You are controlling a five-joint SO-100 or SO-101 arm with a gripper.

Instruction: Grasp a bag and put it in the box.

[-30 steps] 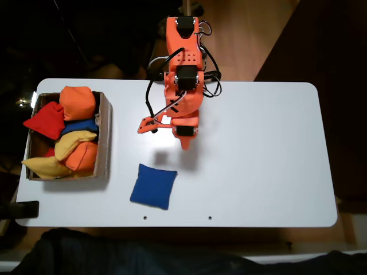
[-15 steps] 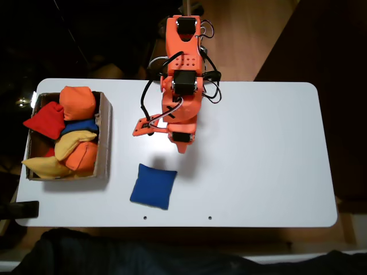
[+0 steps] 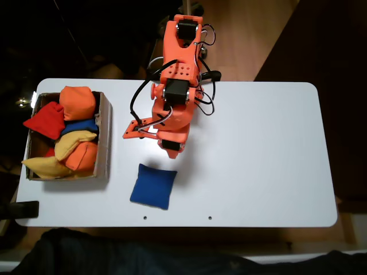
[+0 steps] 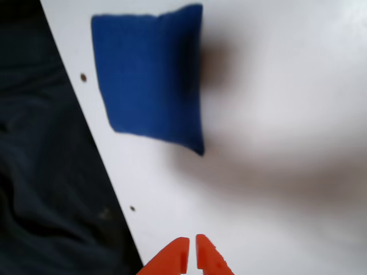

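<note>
Currently the royal-blue, square fabric beanbag [image 3: 153, 186] is seen lying flat on the white table [image 3: 258, 160], near its front edge and just right of the low brown cardboard box [image 3: 105, 143] in the fixed view. It is touched by nothing. The orange two-finger gripper [image 3: 171, 150] is held above the table just beyond the bag's far right corner, pointed toward it — a stance that suits an approach, not a grasp. In the wrist view the orange fingertips [image 4: 179, 258] are seen nearly together with a thin slit between them, nothing clamped, and the blue bag [image 4: 152, 74] is kept ahead of them. The jaws would need to be opened before any descent. The box is already crowded with orange, red, yellow and blue beanbags [image 3: 69, 134] — little room is judged to be left.
</note>
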